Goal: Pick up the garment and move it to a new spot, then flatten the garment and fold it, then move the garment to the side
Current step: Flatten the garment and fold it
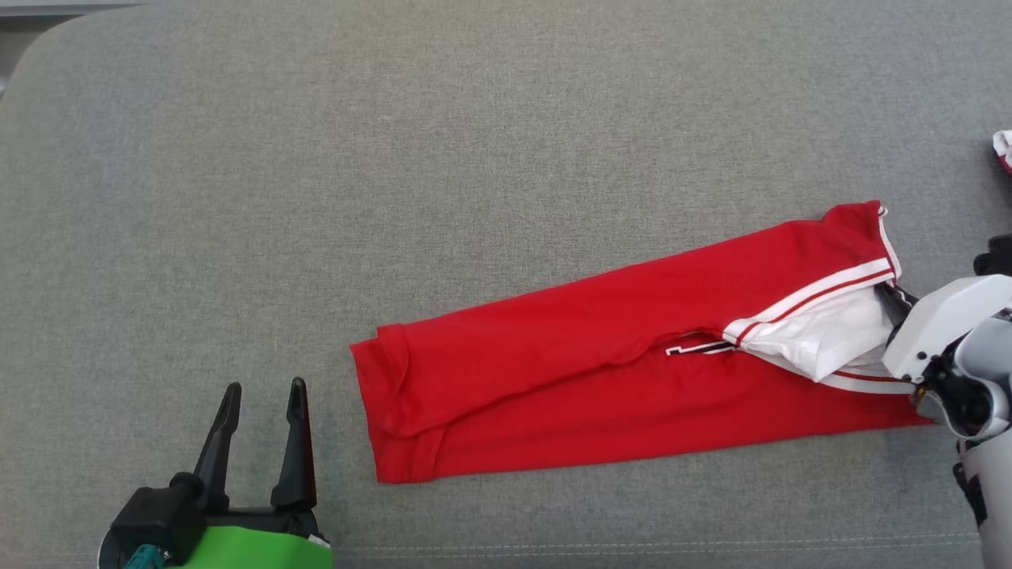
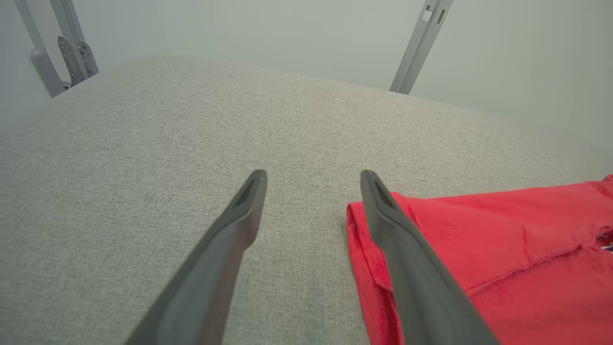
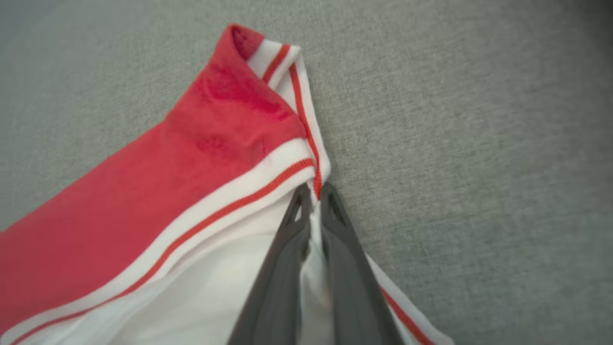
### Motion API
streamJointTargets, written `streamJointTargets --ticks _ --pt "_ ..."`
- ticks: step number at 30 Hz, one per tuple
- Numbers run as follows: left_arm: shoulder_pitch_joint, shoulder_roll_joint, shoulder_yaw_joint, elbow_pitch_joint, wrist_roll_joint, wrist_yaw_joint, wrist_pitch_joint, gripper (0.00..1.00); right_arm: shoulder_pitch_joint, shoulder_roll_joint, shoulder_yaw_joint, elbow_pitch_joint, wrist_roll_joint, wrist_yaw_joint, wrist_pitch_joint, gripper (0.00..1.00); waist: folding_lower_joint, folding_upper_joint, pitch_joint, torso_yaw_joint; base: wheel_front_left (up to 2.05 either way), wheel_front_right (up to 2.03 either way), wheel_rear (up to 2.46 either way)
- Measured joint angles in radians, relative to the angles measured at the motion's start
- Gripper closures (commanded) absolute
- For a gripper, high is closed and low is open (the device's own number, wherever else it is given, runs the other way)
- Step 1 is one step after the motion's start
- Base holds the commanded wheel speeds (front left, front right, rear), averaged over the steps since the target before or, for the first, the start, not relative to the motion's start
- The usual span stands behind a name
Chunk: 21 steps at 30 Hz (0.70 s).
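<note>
Right hand (image 3: 313, 191) clamped on red garment (image 1: 593, 348) at its white striped edge. Left hand (image 1: 263, 389) wide, empty, over grey worktop (image 1: 395, 158).

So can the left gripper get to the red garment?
Probably yes: the left gripper is open, and the garment ends close beside it, with nothing between.

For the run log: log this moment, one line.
right hand: shut on garment, striped end | left hand: open, off garment | garment: lying on grey surface
</note>
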Motion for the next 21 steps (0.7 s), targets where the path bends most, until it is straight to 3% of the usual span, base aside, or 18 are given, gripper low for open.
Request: streamJointTargets --ticks 5,8,13,15,21 --pt "0.009 -0.013 0.012 0.018 0.022 -0.007 0.0 0.0 -0.002 -0.075 -0.025 -0.051 0.08 -0.001 0.03 1.0 0.0 0.0 -0.024 -0.013 0.0 0.0 0.0" --pt "0.024 -0.025 0.01 0.034 0.027 -0.015 0.0 0.0 -0.002 -0.152 -0.079 -0.1 0.12 -0.001 0.069 1.0 0.0 0.0 -0.053 -0.024 0.0 0.0 0.0" --pt "0.039 -0.036 0.008 0.049 0.035 -0.019 0.0 0.0 0.02 -0.226 -0.153 -0.208 0.138 -0.002 0.121 1.0 0.0 0.0 -0.093 -0.036 0.0 0.0 0.0" --pt "0.042 -0.041 0.004 0.054 0.039 -0.024 0.0 0.0 0.056 -0.2 -0.144 -0.335 0.163 -0.002 0.17 1.0 0.0 0.0 -0.111 -0.042 0.0 0.0 0.0" --pt "0.052 -0.045 0.007 0.072 0.056 -0.024 0.0 0.0 0.174 -0.001 0.048 -0.564 0.191 -0.002 0.246 1.0 0.0001 0.0 -0.124 -0.066 0.0 0.0 0.0"
